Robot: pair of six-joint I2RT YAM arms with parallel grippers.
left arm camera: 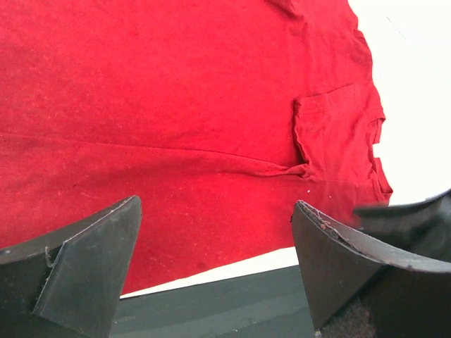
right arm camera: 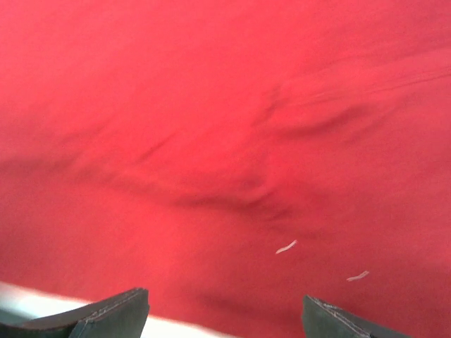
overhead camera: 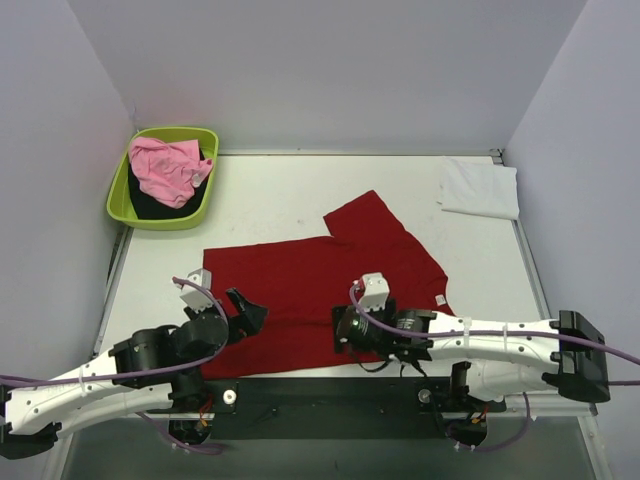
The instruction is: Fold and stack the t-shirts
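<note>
Red t-shirt (overhead camera: 300,285) lies under both low, wide-spread end effectors (left arm camera: 215,204) (right arm camera: 224,296).

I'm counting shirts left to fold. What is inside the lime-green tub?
A crumpled pink t-shirt lies on top of a black t-shirt in the lime-green tub. The black one is mostly covered, and anything beneath the two cannot be seen.

The top camera looks steeply down from high behind the near edge, taking in the whole table (overhead camera: 300,190). Each wrist camera sits low and close over the red shirt (overhead camera: 290,290), angled down across it. All three views share that shirt.
</note>
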